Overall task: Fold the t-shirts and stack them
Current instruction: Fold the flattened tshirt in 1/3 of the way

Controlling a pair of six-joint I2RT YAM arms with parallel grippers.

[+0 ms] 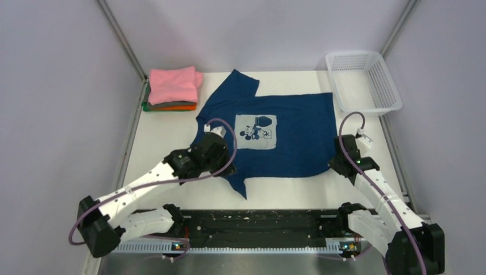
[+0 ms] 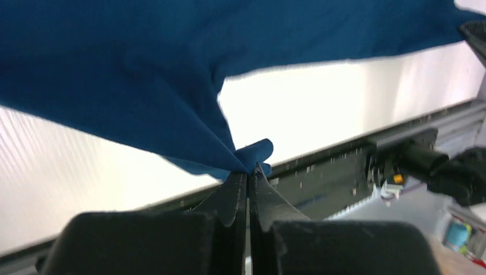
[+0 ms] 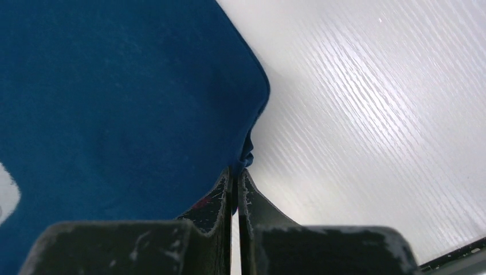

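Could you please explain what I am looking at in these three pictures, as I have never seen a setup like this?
These show two robot arms, left and right, bolted to the near edge of a white table. The wide picture comes from a fixed camera above and behind them. The other two come from a camera on each wrist, looking along its own two fingers. On the table lie a spread navy t-shirt with a white cartoon print, a pile of folded shirts with a pink one on top, and a white mesh basket at the far right. The left gripper is closed on a pinch of the navy cloth near the neck end. The right gripper is closed on its edge at the opposite end.
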